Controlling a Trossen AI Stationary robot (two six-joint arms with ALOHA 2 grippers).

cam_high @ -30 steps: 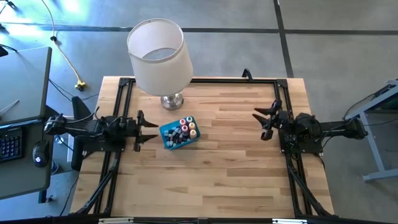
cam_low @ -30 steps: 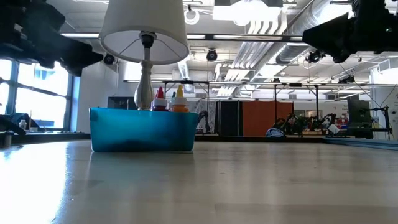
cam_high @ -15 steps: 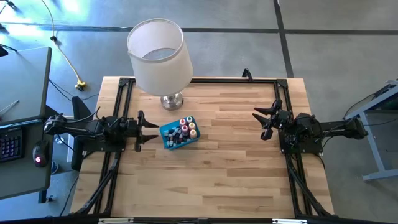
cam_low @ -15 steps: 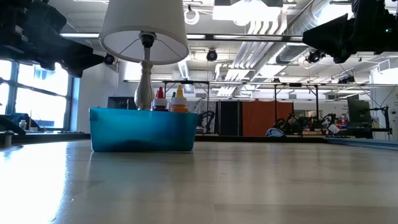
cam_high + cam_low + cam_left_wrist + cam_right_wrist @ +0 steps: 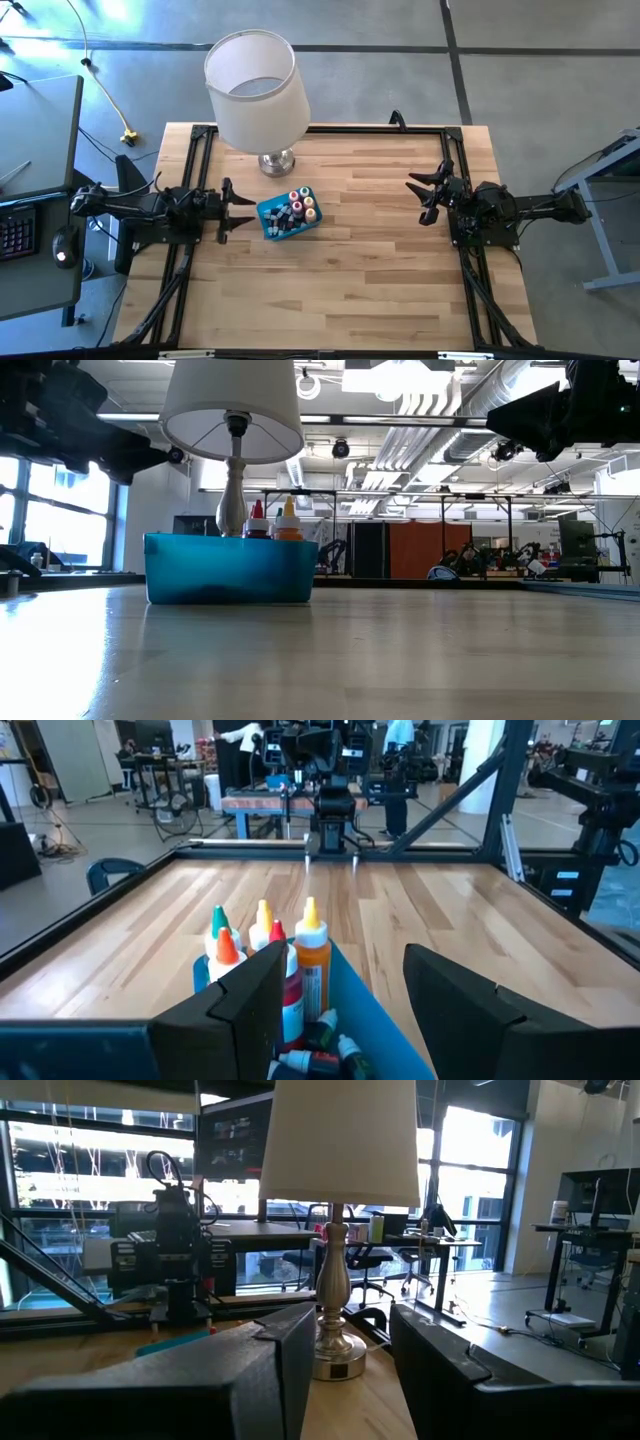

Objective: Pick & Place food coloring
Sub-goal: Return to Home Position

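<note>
Left arm and right arm are matte black and blocky; left pincer and right pincer carry broad angular dark fingers

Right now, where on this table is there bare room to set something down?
Bare wood spans from the blue plastic tray to the right end effector, and across the whole front strip of the wooden table. It is crowded back-left: the white-shaded lamp, the small food coloring bottles and the left end effector sit close together.

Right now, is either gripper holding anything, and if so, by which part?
Nothing is held. The left gripper is open and empty beside the blue tray holding the bottles; the right gripper, also open and empty, is across the table.
</note>
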